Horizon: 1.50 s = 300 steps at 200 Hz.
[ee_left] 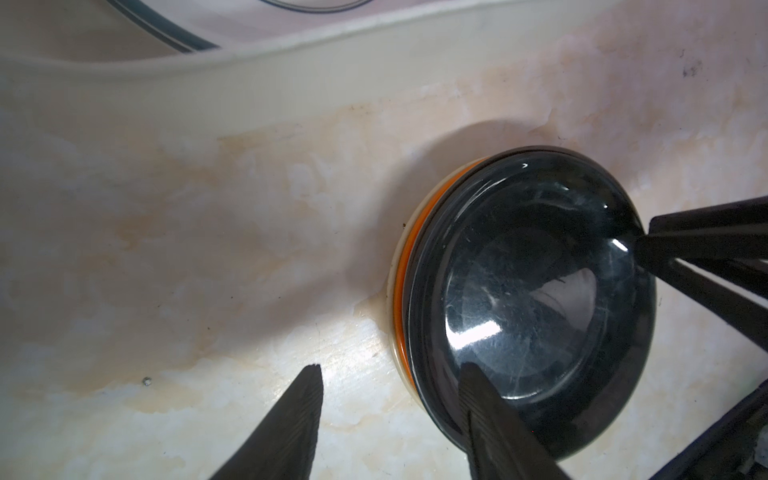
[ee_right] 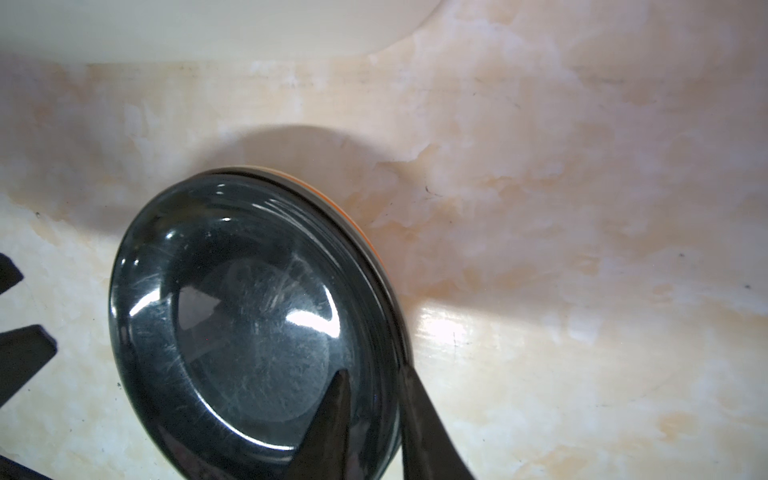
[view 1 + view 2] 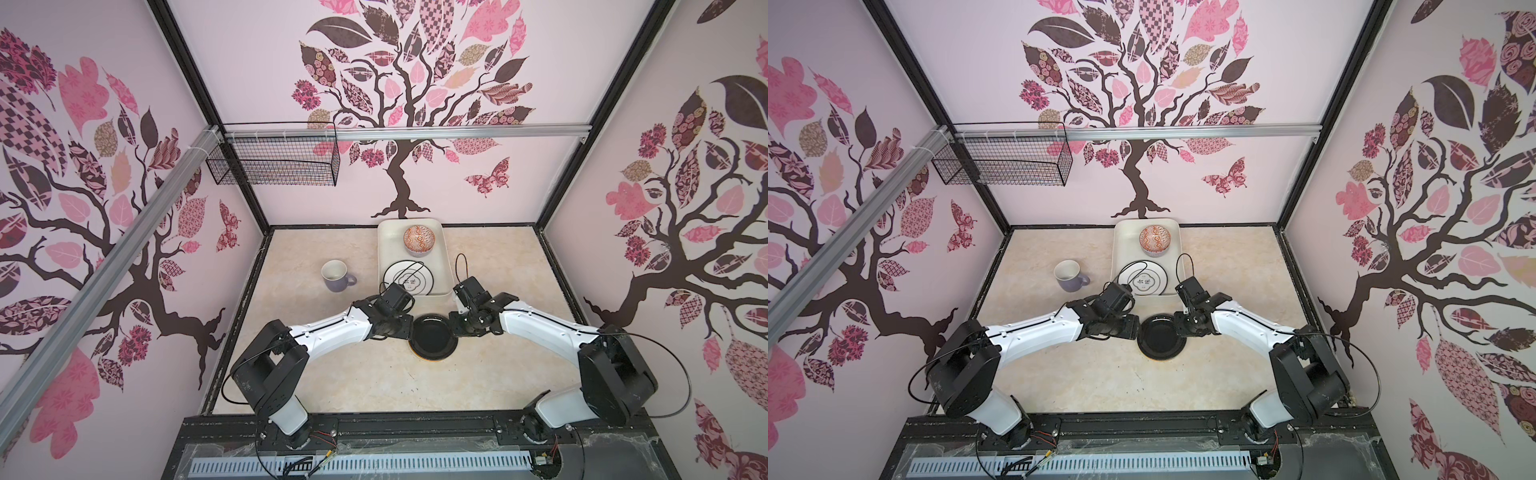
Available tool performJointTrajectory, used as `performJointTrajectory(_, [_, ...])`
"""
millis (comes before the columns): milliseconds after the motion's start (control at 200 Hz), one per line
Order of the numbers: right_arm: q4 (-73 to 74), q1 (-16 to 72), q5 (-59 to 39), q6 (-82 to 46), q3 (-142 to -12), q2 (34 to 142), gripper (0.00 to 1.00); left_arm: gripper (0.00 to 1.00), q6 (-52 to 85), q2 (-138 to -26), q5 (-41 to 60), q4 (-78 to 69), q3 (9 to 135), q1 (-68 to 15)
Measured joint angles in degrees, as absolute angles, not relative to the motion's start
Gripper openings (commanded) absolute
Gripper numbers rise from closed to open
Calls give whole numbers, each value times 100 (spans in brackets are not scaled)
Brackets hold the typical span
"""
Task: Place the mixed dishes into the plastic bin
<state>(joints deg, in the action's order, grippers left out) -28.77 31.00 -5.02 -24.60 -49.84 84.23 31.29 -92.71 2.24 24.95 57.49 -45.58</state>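
Glossy black plate (image 3: 432, 337) lies flat atop orange plate (image 1: 400, 291), near bin (image 3: 384, 245).

No word, brand, label or number can be read anywhere. The white plate with black rings (image 3: 419, 282) (image 3: 1154, 286), lying in the bin (image 3: 388, 237) just beyond the fingers of the left gripper (image 1: 390, 368), bears small dark marks at its middle, perhaps characters, too small to make out.

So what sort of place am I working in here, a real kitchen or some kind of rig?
Most likely a staged robot test booth, not a kitchen: tree-decal walls boxed in by aluminium rails, and a marble-look tabletop with a plastic bin on it.
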Motion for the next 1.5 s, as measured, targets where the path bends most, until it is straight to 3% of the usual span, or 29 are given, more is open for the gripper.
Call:
performJointTrajectory(1080, [-2499,3297,-980,-2464,-4943,8866,24,54,3205,-9218,530,2244,5470,-4558])
performJointTrajectory(1301, [-2495,3336,-1052,-2464,-4943,8866,24,41,3312,-9264,600,2147,5406,-4558])
performJointTrajectory(1501, [-2530,3332,-1041,-2467,-4941,8866,25,21,3356,-9321,600,2110,5343,-4545])
